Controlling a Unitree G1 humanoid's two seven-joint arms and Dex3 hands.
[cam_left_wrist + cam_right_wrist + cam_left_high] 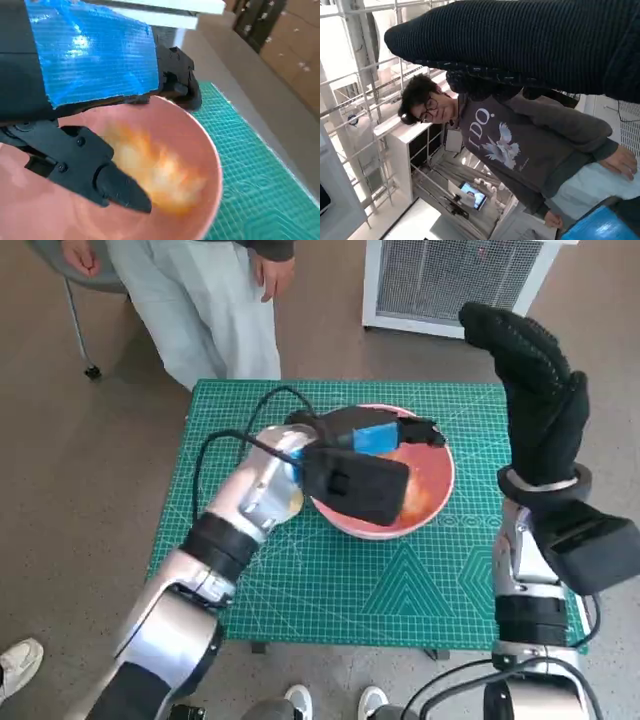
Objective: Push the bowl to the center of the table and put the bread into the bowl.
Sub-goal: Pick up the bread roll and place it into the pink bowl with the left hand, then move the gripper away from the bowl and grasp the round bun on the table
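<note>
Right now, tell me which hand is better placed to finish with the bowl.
Left. The left hand hangs right over the pink bowl, where one bread already lies. The right hand is raised, off to the side.

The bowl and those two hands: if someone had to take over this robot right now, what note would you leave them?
Left hand: over the pink bowl, fingers apart, holding nothing that the pictures show.
Right hand: raised beside the table, fingers up, empty.
Bowl: on the green mat, roughly mid-table, slightly toward the far edge.
Bread: a blurred orange-yellow piece already lying inside the bowl; a round one still on the mat, left of the bowl.
Done: one bread appears to be in the bowl; bowl looks near centre.
Left: probably put in the round bread still on the mat, then check the bowl's centring.
</note>
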